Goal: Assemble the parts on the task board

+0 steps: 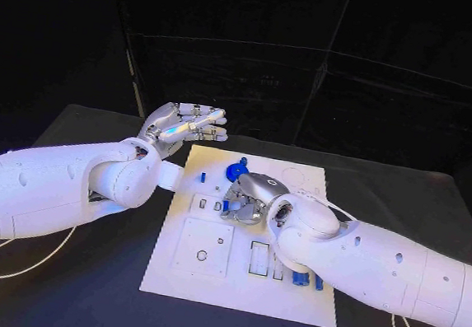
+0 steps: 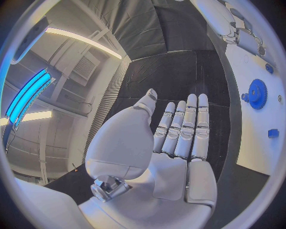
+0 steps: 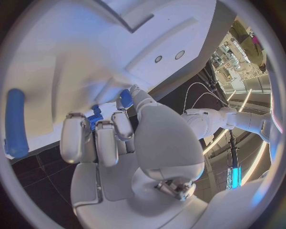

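My left hand (image 1: pixel 184 127) empty with fingers straight beside the white rectangular task board (image 1: pixel 230 287), my right hand (image 1: pixel 253 195) pinching a small blue part (image 3: pixel 124 99) over it, blue toothed gear (image 2: pixel 257 93) nearby

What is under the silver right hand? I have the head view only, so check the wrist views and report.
Observer: In the right wrist view, the silver right hand has a small smooth blue part between thumb and finger, over the white task board. I cannot tell whether it grips it.
Operator: Now report the left palm.
Observer: In the left wrist view, the silver left hand lies flat, with straight fingers and nothing in the palm.
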`<act>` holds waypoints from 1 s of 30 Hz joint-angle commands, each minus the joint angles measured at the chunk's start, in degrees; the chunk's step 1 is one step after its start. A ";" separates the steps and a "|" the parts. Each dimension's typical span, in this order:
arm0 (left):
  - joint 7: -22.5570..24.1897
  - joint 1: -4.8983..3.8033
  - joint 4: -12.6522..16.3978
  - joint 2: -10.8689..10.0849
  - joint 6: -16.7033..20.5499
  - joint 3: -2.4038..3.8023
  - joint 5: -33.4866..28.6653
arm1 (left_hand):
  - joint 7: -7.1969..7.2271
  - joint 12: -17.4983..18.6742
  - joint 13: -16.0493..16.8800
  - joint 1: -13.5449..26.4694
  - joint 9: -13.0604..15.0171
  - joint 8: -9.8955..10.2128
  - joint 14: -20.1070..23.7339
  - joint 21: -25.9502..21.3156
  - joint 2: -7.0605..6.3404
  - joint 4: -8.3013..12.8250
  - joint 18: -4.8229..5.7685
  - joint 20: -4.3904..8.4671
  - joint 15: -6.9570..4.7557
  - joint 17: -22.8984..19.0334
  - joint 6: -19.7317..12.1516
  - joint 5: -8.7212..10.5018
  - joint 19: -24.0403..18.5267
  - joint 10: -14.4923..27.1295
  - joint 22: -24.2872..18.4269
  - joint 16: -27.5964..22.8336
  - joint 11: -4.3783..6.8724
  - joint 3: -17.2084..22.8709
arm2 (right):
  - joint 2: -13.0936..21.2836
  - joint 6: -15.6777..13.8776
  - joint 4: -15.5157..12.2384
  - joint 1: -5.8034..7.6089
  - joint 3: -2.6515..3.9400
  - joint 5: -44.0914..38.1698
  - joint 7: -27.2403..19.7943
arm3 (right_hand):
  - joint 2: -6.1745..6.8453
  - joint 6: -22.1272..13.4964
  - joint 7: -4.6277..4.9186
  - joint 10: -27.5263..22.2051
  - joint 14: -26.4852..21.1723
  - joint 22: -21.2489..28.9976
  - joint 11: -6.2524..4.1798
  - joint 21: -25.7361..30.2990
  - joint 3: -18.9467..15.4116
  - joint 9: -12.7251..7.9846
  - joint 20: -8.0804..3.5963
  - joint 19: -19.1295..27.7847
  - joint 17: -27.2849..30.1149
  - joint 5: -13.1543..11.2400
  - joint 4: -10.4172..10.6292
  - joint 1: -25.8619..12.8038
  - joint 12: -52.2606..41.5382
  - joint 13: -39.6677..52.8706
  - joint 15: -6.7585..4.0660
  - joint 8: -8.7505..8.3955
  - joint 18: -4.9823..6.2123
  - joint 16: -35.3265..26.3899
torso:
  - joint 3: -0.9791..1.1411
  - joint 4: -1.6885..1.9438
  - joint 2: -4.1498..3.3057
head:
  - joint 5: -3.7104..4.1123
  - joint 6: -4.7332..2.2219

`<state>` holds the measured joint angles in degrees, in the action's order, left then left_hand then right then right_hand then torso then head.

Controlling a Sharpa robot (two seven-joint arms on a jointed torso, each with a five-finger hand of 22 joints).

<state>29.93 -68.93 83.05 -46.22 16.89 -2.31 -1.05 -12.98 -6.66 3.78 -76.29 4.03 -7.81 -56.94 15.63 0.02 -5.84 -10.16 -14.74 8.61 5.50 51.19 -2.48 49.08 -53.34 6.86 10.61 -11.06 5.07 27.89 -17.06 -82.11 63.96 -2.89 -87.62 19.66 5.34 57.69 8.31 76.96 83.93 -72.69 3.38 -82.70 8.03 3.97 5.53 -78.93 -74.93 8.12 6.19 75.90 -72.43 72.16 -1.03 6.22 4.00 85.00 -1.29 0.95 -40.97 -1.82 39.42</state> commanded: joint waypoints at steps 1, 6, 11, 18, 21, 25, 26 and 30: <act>0.11 -0.11 0.04 0.00 -0.74 0.05 -0.01 | -0.41 0.35 -0.08 0.20 -0.09 0.24 -0.40 0.20 0.58 0.43 -0.19 -0.02 0.02 -0.06 0.51 -0.21 0.42 -0.37 -0.07 -0.14 0.13 -0.06 | -0.01 -1.01 -0.07 -0.08 -0.11 -0.27 1.25 | 0.52 -1.26 0.24 -0.49 4.00 0.31 0.32 0.39 -1.22 -0.12 0.23 0.33 -5.88 -0.60 0.57 -0.86 0.45 -0.19 0.49 -0.65 -0.18 -0.39 | 0.02 -0.05 0.00 | 0.01 0.00; 0.09 -0.11 0.03 0.00 -0.88 0.05 -0.01 | -0.39 0.42 -0.08 0.26 -0.10 0.29 -0.41 0.18 0.66 0.48 -0.18 -0.02 0.02 -0.09 0.56 -0.21 0.41 -0.41 -0.10 -0.19 0.13 -0.12 | 0.18 -4.79 -0.37 -0.15 -0.12 -0.73 1.10 | 1.00 -3.85 0.94 -2.45 3.87 1.29 0.93 0.92 -3.54 -0.19 0.64 0.95 -5.40 -0.54 1.99 -1.25 2.42 -2.21 0.99 -1.58 0.02 -0.73 | 0.00 0.00 0.03 | 0.06 -0.07; 0.05 -0.11 -0.05 0.00 -0.98 0.05 -0.01 | -0.22 0.42 -0.05 0.25 -0.09 0.28 -0.44 0.16 0.77 0.55 -0.19 -0.02 0.00 -0.10 0.70 -0.21 0.42 -0.59 -0.13 -0.22 0.22 -0.13 | 1.00 -10.58 -1.90 -0.53 -0.11 -2.33 -0.41 | 1.45 -5.27 1.33 -4.13 3.62 2.51 1.28 1.57 -5.20 -0.15 0.95 1.73 -4.54 -0.20 2.82 -0.08 4.07 -4.05 1.30 -1.79 0.28 -1.33 | 0.06 0.01 0.06 | 0.06 -0.24; -0.16 -0.10 -0.18 -0.01 -1.18 0.05 -0.01 | -0.13 0.42 -0.04 0.22 -0.08 0.27 -0.49 0.15 0.84 0.61 -0.20 -0.01 -0.03 -0.11 0.80 -0.21 0.43 -0.70 -0.14 -0.22 0.28 -0.12 | 2.75 -15.37 -4.81 -0.70 -0.09 -2.90 -3.09 | 1.42 -5.93 1.49 -4.47 3.53 3.04 1.46 1.93 -6.45 -0.04 1.16 2.03 -4.27 0.23 3.97 1.36 4.17 -4.47 1.47 -1.55 0.39 -1.59 | 0.09 -0.05 0.06 | -0.07 -0.43; -0.80 -0.09 -0.26 -0.03 -1.54 0.05 0.01 | 0.21 0.31 0.02 0.16 -0.03 0.16 -1.43 0.27 1.06 0.89 -0.31 0.15 -0.36 0.03 1.39 -0.21 0.74 -1.46 -0.14 0.11 0.61 -0.18 | 4.26 -16.04 -6.90 -0.70 -0.06 -2.01 -5.28 | 1.19 -5.72 1.43 -4.14 3.60 2.76 1.41 1.81 -6.59 0.04 1.17 1.82 -4.48 0.39 4.14 1.85 3.77 -4.21 1.44 -1.29 0.33 -1.47 | 0.07 -0.03 0.07 | -0.13 -0.45; -3.00 -0.09 -0.36 -0.13 -2.40 0.04 1.32 | 0.93 0.14 0.04 -0.23 -0.06 0.12 -8.02 3.62 1.63 1.71 -0.45 2.09 -2.33 1.51 2.74 -0.24 7.00 -3.43 1.18 2.93 1.66 -0.09 | 7.35 -15.58 -10.37 -0.60 0.03 1.69 -12.26 | 0.71 -5.11 1.24 -3.61 3.65 2.68 1.26 1.78 -6.95 0.18 1.10 1.71 -4.57 0.39 4.57 2.20 3.14 -3.80 1.34 -0.72 0.32 -1.43 | 0.02 -0.09 0.09 | 0.15 -0.62; -4.13 -0.09 -0.42 -0.15 -2.83 0.04 2.25 | 1.14 0.04 0.07 -0.23 -0.09 0.18 -9.84 5.01 1.67 1.89 -0.43 2.96 -2.87 2.01 3.01 -0.27 9.61 -4.11 1.74 3.69 2.05 -0.13 | 8.67 -14.98 -11.56 -0.40 0.10 3.37 -15.08 | 0.53 -5.04 1.22 -3.60 3.64 2.84 1.24 1.85 -7.00 0.19 1.09 1.81 -4.54 0.48 4.66 2.23 3.11 -3.80 1.32 -0.64 0.36 -1.45 | 0.00 0.00 0.05 | 0.28 -0.61; -9.50 -0.10 -0.56 -0.59 -6.15 0.05 6.89 | 2.31 -2.00 0.84 0.93 0.05 -0.12 -19.81 10.42 1.97 1.59 -0.18 5.98 -6.01 5.22 4.99 -0.43 19.16 -9.78 4.02 8.87 4.01 -0.58 | 12.63 -12.32 -14.41 1.17 0.37 9.60 -21.58 | -0.10 -4.46 1.02 -3.89 3.58 3.37 1.07 2.15 -7.33 0.27 0.97 2.14 -4.35 1.46 4.76 2.75 3.37 -4.19 1.18 -0.11 0.47 -1.62 | 0.04 -0.08 0.11 | 0.26 -0.54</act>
<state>25.85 -68.93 82.54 -46.67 14.79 -2.31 1.07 -10.64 -8.45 4.54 -75.62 4.02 -7.81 -76.05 25.74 2.09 -4.21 -10.14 -8.99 2.79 10.54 56.07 -2.71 67.62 -62.63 10.77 19.15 -7.19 4.64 40.18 -30.23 -95.89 64.70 -2.66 -84.65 7.28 5.31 52.86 9.28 73.09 84.14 -69.38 4.59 -80.83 1.02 4.17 6.70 -77.04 -74.91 9.54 10.94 78.52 -69.00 68.07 0.01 5.84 3.99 83.53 -1.24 0.90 -40.88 -1.56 38.80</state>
